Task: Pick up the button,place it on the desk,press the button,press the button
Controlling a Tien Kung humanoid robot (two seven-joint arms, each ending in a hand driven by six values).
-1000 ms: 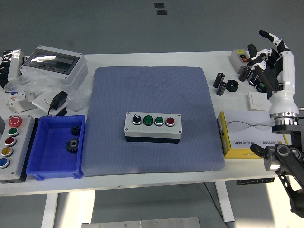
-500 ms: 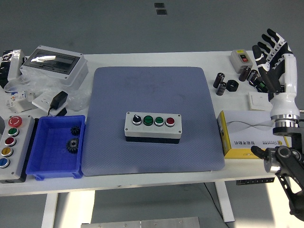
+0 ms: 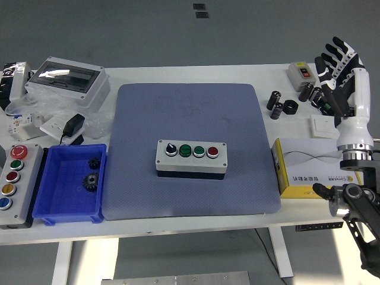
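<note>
Grey button box (image 3: 191, 157) already sits flat on the blue mat (image 3: 190, 148) mid-surface, so picking and placing look done, while both presses seem left: the right hand (image 3: 337, 65) hovers far right, fingers spread, empty.

Bystander items on the white counter (image 3: 196, 74), head view.

A blue bin (image 3: 70, 184) sat at the left edge of the grey-blue mat (image 3: 190, 119) and held two dark gears (image 3: 91, 172). Left of it lay a five-button control station (image 3: 15, 185); behind it, a black adapter (image 3: 73, 125) and a clear-lidded enclosure (image 3: 70, 82). At right were a yellow box (image 3: 309, 169), black cylinders (image 3: 276, 104), a white wall switch (image 3: 323, 126) and a small red-button box (image 3: 300, 73).
</note>
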